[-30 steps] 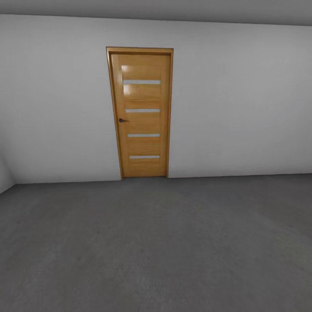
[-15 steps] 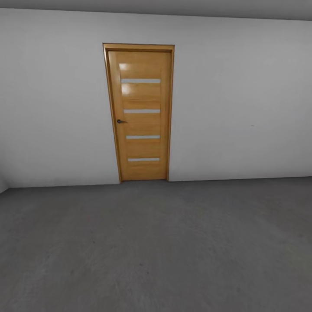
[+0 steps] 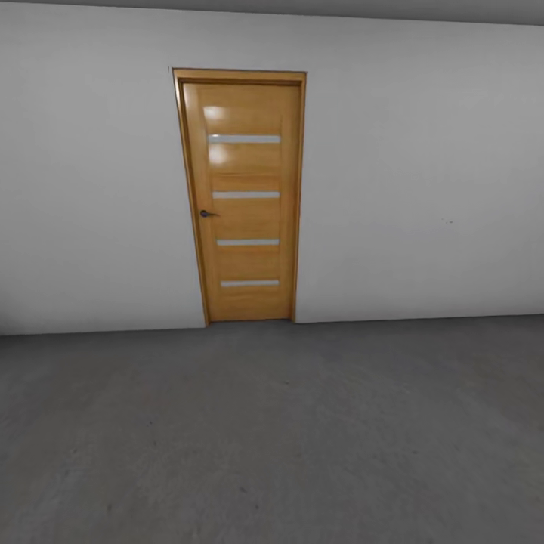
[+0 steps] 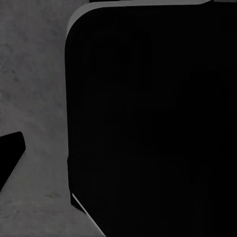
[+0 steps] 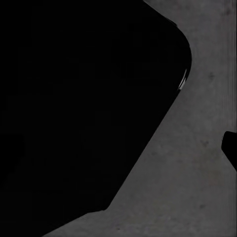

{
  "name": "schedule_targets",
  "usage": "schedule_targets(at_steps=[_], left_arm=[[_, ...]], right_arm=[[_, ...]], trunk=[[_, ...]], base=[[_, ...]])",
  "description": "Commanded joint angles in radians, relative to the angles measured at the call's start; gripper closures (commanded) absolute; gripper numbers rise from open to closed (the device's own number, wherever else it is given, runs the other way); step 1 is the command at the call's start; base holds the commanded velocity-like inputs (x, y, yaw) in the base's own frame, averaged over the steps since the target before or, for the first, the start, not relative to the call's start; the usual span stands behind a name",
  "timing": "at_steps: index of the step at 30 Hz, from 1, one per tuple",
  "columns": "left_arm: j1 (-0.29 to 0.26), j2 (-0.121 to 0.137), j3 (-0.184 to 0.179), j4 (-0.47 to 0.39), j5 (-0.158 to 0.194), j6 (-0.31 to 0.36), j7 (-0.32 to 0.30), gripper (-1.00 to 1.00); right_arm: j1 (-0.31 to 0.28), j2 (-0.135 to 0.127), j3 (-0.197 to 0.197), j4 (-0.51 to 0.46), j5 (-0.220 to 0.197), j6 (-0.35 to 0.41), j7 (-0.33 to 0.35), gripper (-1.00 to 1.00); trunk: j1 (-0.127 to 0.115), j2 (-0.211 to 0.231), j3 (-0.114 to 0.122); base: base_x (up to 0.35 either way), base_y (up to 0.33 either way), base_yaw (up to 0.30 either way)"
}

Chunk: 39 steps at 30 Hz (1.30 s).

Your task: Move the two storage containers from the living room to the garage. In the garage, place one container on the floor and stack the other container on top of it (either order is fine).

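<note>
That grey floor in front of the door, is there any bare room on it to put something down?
Yes. The concrete floor lies bare from the white wall and the closed orange-wood door down to the near edge of the head view, on both sides. Nothing crowds it. Close by the door, a container might block the way.

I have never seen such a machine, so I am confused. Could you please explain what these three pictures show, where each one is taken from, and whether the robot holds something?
This is a simulated wheeled robot with two arms, each ending in a pincer. The big picture comes from its head camera: it faces an orange-wood door with four pale slits, shut, in a plain white wall, above a grey concrete floor. This is the garage.

The two dark pictures come from cameras on the wrists. Each shows a large black shape, probably part of the robot's own body, with concrete floor beside it. Whether the pincers are open or holding anything cannot be told from these pictures.
</note>
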Motion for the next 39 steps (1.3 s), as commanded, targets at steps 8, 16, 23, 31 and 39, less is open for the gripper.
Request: schedule_targets(at_steps=[8, 16, 23, 31, 39], left_arm=[[0.0, 0.0, 0.001, 0.0, 0.003, -0.002, 0.0, -1.0], [0.0, 0.0, 0.002, 0.0, 0.003, -0.002, 0.001, -1.0], [0.0, 0.0, 0.001, 0.0, 0.009, -0.001, 0.001, -1.0], [0.0, 0.0, 0.001, 0.0, 0.027, -0.001, 0.0, -1.0], [0.0, 0.0, 0.001, 0.0, 0.027, -0.001, 0.0, -1.0]], right_arm=[[0.0, 0.002, -0.002, 0.0, -0.011, -0.017, 0.0, -1.0], [0.0, 0.002, 0.003, 0.0, -0.005, -0.019, 0.003, -1.0], [0.0, 0.0, -0.001, 0.0, -0.007, -0.023, 0.003, -1.0], [0.0, 0.0, -0.005, 0.002, -0.014, -0.021, 0.004, -1.0], [0.0, 0.0, -0.004, 0.002, -0.01, -0.021, 0.003, -1.0]], trunk=[[0.001, 0.0, -0.001], [0.001, 0.0, -0.001], [0.001, 0.0, -0.001], [0.001, 0.0, -0.001], [0.001, 0.0, -0.003]], base=[[0.323, 0.0, 0.0], [0.323, 0.0, 0.0], [0.323, 0.0, 0.0], [0.323, 0.0, 0.0], [0.323, 0.0, 0.136]])
